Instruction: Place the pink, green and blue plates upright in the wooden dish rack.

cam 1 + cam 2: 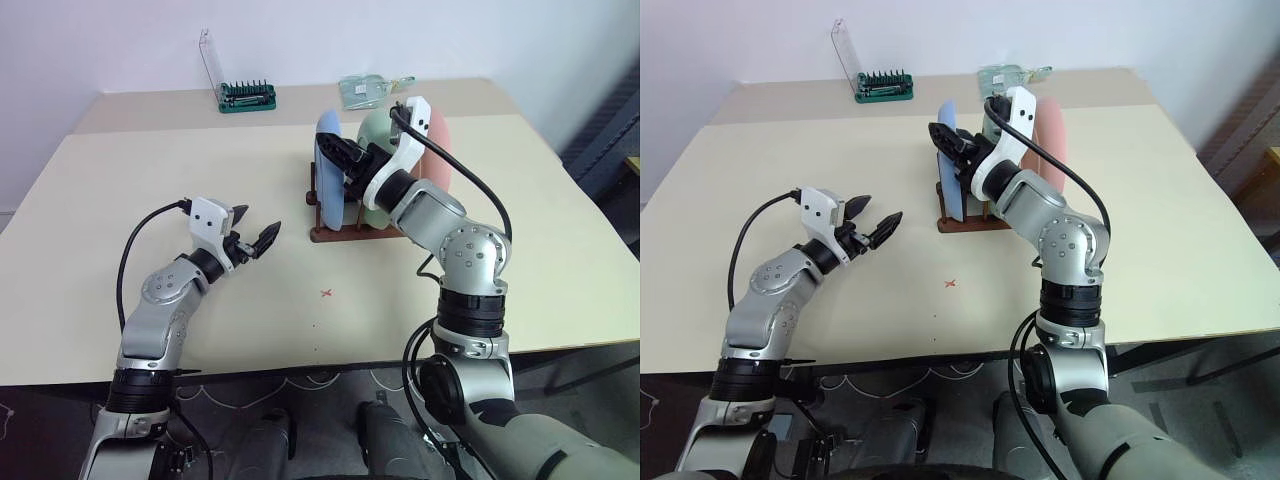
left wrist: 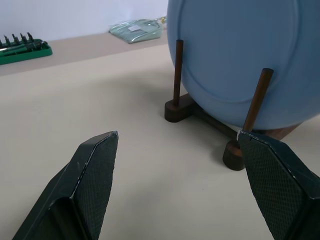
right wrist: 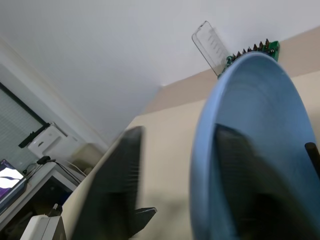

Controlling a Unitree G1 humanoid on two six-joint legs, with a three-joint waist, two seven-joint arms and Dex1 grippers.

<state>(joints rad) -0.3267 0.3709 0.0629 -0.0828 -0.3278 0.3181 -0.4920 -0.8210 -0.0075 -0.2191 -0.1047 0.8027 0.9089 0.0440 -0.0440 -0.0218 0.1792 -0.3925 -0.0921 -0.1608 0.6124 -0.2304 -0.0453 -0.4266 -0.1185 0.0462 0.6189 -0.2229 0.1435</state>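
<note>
**Blue plate up in the rack, right fingers spread around it**

Blue plate stands upright between the pegs of the wooden rack on the beige tabletop, green plate and pink plate upright to the right of it. Right gripper sits at the blue plate's rim, one finger either side, apparently parted and not pinching. Left gripper hovers wide open, empty, well short of the rack.
</note>
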